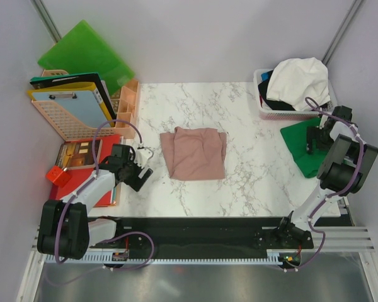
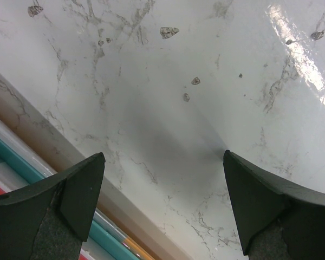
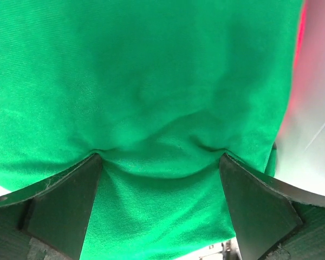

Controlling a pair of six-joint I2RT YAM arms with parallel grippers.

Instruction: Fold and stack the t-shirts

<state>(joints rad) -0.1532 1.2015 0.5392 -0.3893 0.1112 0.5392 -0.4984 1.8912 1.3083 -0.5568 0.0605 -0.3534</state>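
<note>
While the pink shirt (image 1: 194, 153) lies folded in the middle of the bench (image 1: 252, 189), the left end effector (image 2: 163, 179) hangs, jaws apart, over bare marble near its left edge. The right end effector (image 3: 161, 162), jaws wide, presses its fingertips (image 3: 70, 200) into the green shirt (image 1: 300, 146) by the basket (image 1: 280, 114).

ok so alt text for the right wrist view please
A green t-shirt fills nearly the whole view, wrinkled between the two dark fingers of the open right end effector. A strip of the pale basket shows at the right edge.
</note>
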